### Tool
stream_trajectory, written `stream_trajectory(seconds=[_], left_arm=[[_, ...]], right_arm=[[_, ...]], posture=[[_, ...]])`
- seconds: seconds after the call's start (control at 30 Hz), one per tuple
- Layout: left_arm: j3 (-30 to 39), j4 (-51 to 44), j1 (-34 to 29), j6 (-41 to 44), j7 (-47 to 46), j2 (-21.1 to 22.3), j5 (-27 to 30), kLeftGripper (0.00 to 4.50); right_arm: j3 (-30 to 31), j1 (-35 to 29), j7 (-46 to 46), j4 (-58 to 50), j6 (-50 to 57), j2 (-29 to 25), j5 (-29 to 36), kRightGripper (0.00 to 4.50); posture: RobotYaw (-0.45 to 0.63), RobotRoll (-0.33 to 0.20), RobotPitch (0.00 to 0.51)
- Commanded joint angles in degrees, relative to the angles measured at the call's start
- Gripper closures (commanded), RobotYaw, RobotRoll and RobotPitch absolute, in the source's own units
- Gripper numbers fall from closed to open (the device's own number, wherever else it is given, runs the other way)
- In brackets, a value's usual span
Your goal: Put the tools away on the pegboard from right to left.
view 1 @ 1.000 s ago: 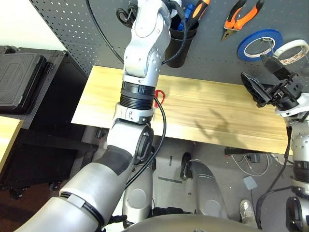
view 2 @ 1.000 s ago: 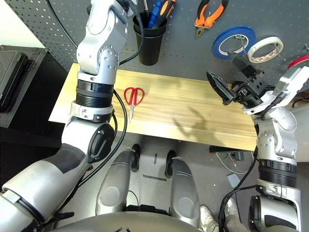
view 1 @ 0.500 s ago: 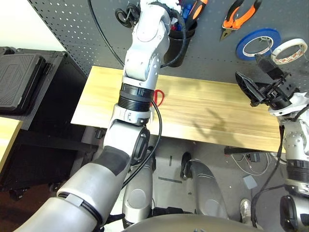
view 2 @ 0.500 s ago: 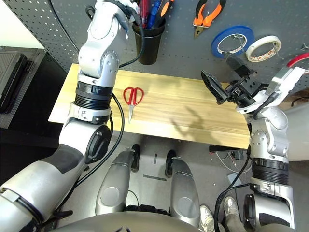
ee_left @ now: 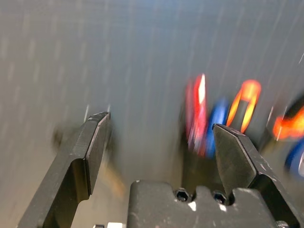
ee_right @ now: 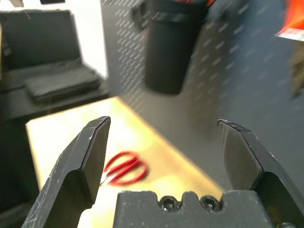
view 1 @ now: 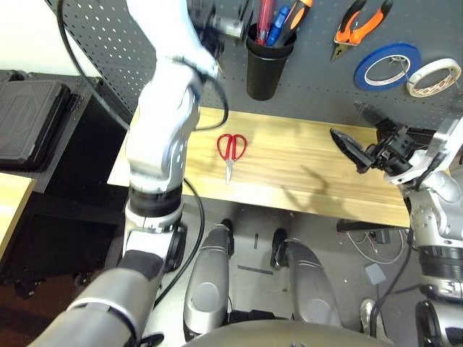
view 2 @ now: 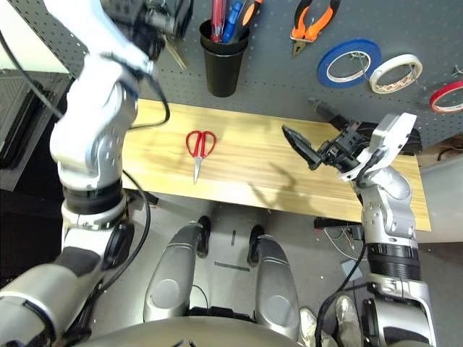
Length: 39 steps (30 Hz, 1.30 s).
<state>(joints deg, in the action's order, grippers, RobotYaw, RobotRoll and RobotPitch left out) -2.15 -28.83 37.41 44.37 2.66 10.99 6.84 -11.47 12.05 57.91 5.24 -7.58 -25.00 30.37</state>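
Red-handled scissors [view 2: 200,144] lie flat on the wooden table [view 2: 275,173], blades toward the front edge. On the pegboard [view 2: 275,79], a slim red-handled screwdriver [view 2: 217,14] stands in the black cup [view 2: 221,63]. The orange-and-black pliers [view 2: 311,22] hang to its right, and the thin red tape ring [view 2: 445,97] hangs at far right. My left gripper [ee_left: 159,126] is open and empty, raised before the pegboard left of the cup. My right gripper [view 2: 307,127] is open and empty above the table's right half, pointing toward the scissors [ee_right: 124,167].
A blue tape roll [view 2: 351,61] and a white tape roll [view 2: 394,72] hang between the pliers and the red ring. A black case [view 1: 32,112] sits on a dark stand left of the table. Blue and orange handles also stand in the cup.
My left arm has swung down and to the left, away from the cup, uncovering the scissors. My right gripper has moved left and lower over the table.
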Motion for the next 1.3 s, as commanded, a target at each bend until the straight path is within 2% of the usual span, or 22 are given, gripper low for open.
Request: stream_trajectory(seconds=[0.03,0.13,0.27,0.47,0.67,1.3], left_arm=[[-2.13,-3.57,-6.45,2.89,0.97,1.74,-1.2,0.02],[-2.31,-2.46,-12.37,3.77,0.55,1.53,-1.41,0.02],[-1.1,0.75,-14.44,3.26,0.92,0.0,-0.72,0.02],[-4.34,11.54,-15.15,-1.34,0.81,1.05,-4.9,0.02],[-4.98,23.12,-13.08,-6.76,0.84,0.33,-6.8,0.02],[-3.03,60.44,-1.75,-24.38,2.21,-2.14,-8.54,0.02]], right_arm=[[2.61,-2.72,1.53,1.86,-0.42,-1.43,-3.62,0.0],[5.03,-3.56,0.52,3.55,-0.76,-2.62,-7.98,0.0],[8.27,-3.66,-1.38,5.49,-2.81,-2.55,-13.69,0.0],[12.82,-2.16,-8.34,8.57,-1.29,-0.46,-21.11,0.0],[15.67,-0.87,-15.11,11.18,1.38,1.55,-26.31,0.0],[19.47,-4.0,-26.49,6.85,9.91,7.05,-32.11,0.0]], posture=[[0.29,0.0,0.319],[0.3,0.0,0.329],[0.31,0.0,0.346],[0.3,0.0,0.369],[0.3,0.0,0.386],[0.21,0.0,0.416]])
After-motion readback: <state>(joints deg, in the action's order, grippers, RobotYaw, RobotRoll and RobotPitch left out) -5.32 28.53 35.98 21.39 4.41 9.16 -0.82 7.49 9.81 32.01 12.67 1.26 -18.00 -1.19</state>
